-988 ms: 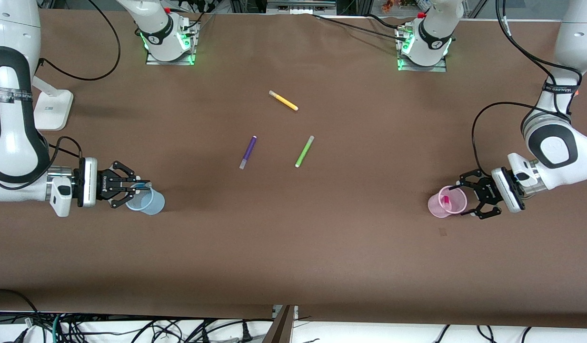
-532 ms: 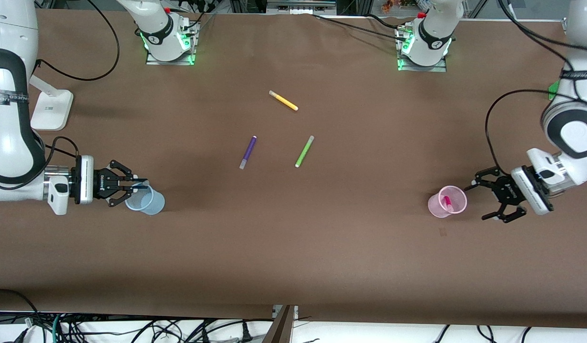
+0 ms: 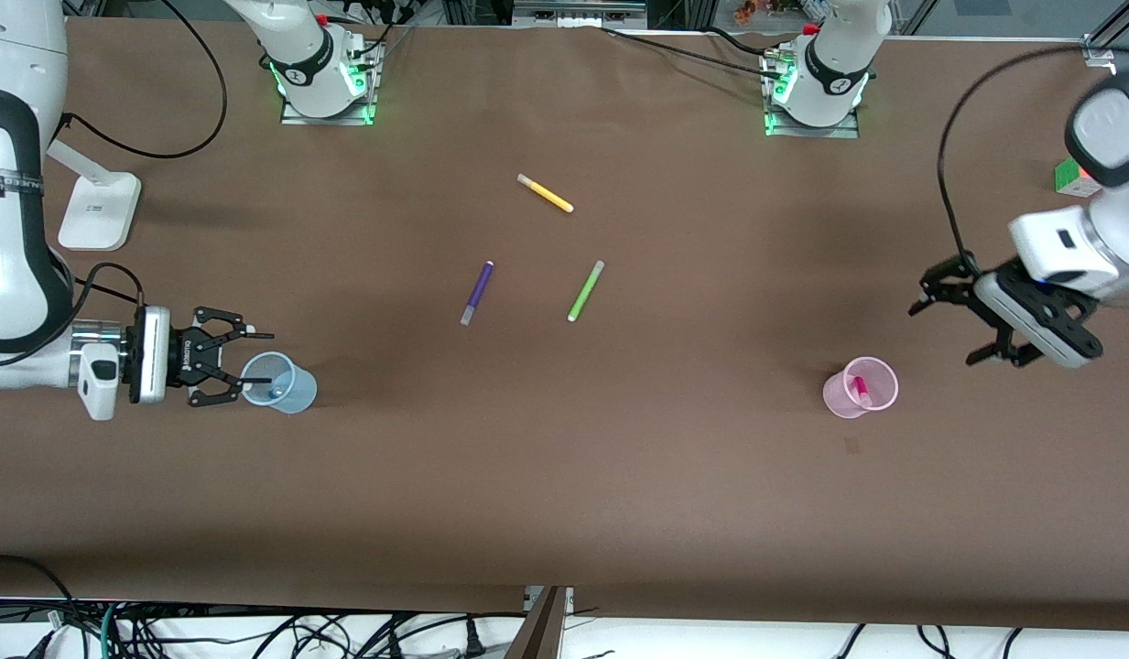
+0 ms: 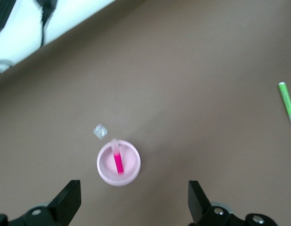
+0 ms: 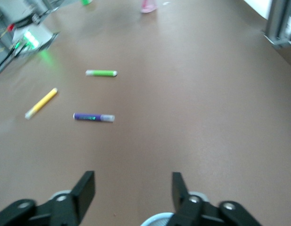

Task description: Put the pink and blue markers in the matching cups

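The light pink cup (image 3: 862,388) stands upright toward the left arm's end of the table, with the pink marker (image 3: 859,391) leaning inside it. In the left wrist view the same cup (image 4: 106,170) and marker (image 4: 118,160) show from above. My left gripper (image 3: 941,336) (image 4: 133,192) hangs open and empty in the air, off to the side of that cup. The light blue cup (image 3: 287,388) stands toward the right arm's end, and the blue marker (image 3: 273,392) shows dimly inside. My right gripper (image 3: 266,357) (image 5: 133,186) is open at the blue cup's rim (image 5: 157,220), holding nothing.
A yellow pen (image 3: 546,194), a purple pen (image 3: 477,293) and a green pen (image 3: 585,291) lie loose mid-table. A white stand (image 3: 92,212) sits near the right arm. A small green box (image 3: 1072,176) is at the left arm's end of the table.
The right gripper has opened and drawn back a little, and the blue marker now sits in the blue cup. The left arm has risen away from the pink cup, still open.
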### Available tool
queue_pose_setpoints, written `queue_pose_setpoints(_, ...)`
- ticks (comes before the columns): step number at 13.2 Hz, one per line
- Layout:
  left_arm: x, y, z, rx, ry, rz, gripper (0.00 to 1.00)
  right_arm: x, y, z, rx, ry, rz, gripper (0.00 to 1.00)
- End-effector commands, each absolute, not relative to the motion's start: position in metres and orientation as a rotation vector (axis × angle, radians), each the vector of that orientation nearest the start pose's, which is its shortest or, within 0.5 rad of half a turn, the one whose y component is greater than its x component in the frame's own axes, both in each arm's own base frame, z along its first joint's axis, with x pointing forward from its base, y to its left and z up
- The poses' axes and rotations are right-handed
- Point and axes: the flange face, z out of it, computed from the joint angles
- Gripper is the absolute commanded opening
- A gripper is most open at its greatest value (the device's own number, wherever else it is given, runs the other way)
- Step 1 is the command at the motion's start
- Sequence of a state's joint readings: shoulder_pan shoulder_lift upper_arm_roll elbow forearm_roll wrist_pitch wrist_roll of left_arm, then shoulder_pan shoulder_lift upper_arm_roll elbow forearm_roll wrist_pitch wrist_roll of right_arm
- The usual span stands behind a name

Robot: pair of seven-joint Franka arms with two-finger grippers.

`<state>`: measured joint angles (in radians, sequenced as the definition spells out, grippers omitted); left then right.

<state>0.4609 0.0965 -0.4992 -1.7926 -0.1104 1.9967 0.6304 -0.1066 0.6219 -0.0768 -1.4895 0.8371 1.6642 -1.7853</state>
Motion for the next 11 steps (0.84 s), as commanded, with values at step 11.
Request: queue_pose_setpoints(11, 0.570, -0.079, 0.565, -3.068, 0.340, 0.165, 1.00, 0.700, 0.043, 0.466, -2.879, -0.412, 0.114, 1.00)
